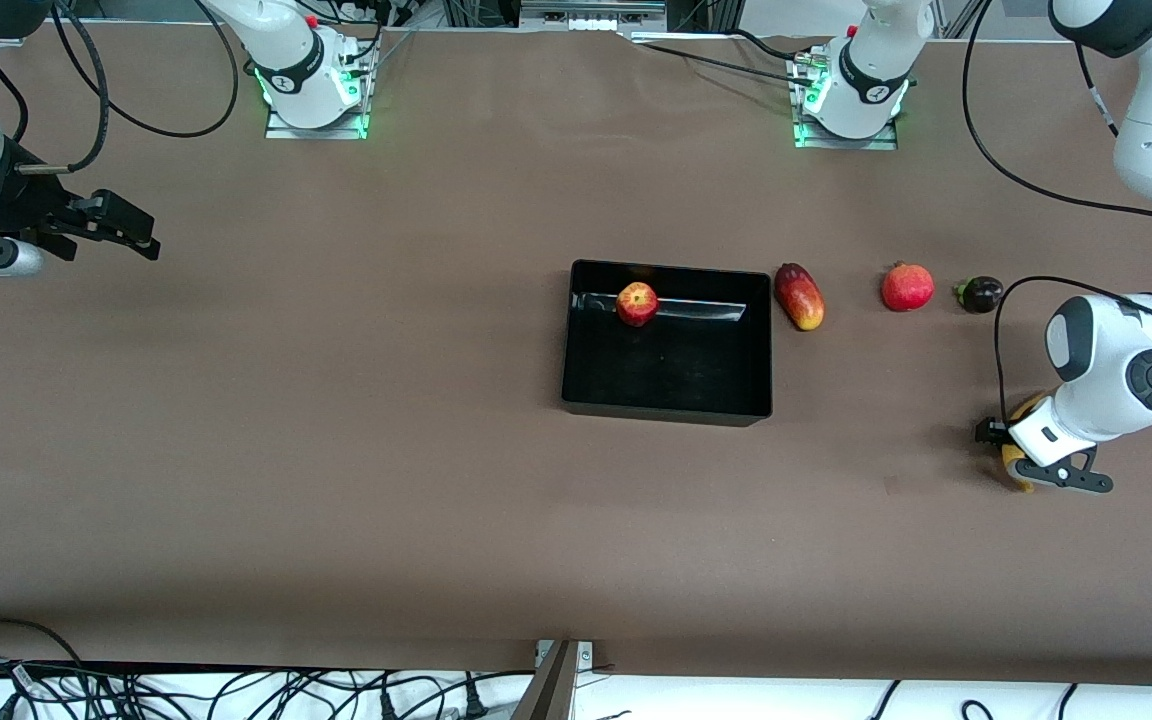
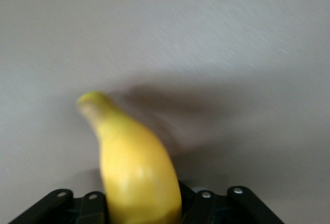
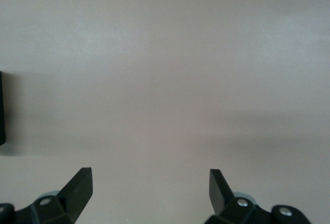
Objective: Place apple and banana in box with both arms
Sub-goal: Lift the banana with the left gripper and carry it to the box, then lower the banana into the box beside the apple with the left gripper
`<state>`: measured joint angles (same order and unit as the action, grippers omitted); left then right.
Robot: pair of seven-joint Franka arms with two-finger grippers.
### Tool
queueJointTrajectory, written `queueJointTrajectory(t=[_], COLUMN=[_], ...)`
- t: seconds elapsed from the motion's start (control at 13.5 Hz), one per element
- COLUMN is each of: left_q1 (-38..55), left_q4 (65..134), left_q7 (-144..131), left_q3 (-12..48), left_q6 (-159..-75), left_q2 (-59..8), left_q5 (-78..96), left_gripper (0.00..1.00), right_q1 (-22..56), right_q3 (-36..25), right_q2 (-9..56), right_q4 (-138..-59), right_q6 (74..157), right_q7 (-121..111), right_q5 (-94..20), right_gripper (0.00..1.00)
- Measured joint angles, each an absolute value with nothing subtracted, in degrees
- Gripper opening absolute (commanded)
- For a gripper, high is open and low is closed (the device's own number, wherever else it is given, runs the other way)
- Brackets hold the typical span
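The apple (image 1: 637,303) lies inside the black box (image 1: 666,408), near the wall closest to the robot bases. My left gripper (image 1: 1028,452) is low over the table at the left arm's end, nearer the front camera than the row of fruits. It is shut on the yellow banana (image 1: 1019,472). In the left wrist view the banana (image 2: 133,162) sticks out from between the jaws, its tip over bare table. My right gripper (image 1: 124,228) waits in the air over the right arm's end of the table, open and empty; it also shows in the right wrist view (image 3: 149,177).
An elongated red-yellow fruit (image 1: 799,296) lies just beside the box toward the left arm's end. A round red fruit with a crown (image 1: 907,287) and a small dark purple fruit (image 1: 980,294) follow in the same row. Cables hang along the table's front edge.
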<state>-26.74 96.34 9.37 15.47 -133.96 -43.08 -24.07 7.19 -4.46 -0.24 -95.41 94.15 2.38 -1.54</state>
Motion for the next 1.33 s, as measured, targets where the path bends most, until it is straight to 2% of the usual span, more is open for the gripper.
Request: queueJointTrajectory(t=[0.3, 0.52, 0.81, 1.11, 1.33], left_q1=[-23.72, -20.92, -17.36, -7.31, -4.13], left_q4=[94.69, 91.54, 90.57, 90.56, 90.83], left_q7=[-1.22, -10.89, -29.50, -44.85, -50.96], left_q3=[24.26, 28.05, 33.88, 34.19, 34.11], left_q6=[-112.20, -104.60, -103.95, -106.67, -110.42], left_q2=[-36.50, -32.82, -32.69, -32.86, -33.40], left_q5=[-17.96, -13.04, -12.60, -12.06, -12.06], left_gripper=[0.00, 0.00, 0.00, 0.00, 0.00], right_q1=[7.19, 7.19, 7.19, 7.18, 7.18], right_q3=[-4.46, -4.46, -4.46, -4.46, -4.46], right_q2=[-0.24, -0.24, -0.24, -0.22, -0.22], right_q4=[-95.40, -95.40, -95.40, -95.40, -95.40], right_q6=[94.19, 94.20, 94.21, 94.22, 94.29], right_q7=[2.38, 2.38, 2.38, 2.38, 2.38], right_q5=[-1.55, -1.55, -1.55, -1.55, -1.55], right_gripper=[1.00, 1.00, 1.00, 1.00, 1.00])
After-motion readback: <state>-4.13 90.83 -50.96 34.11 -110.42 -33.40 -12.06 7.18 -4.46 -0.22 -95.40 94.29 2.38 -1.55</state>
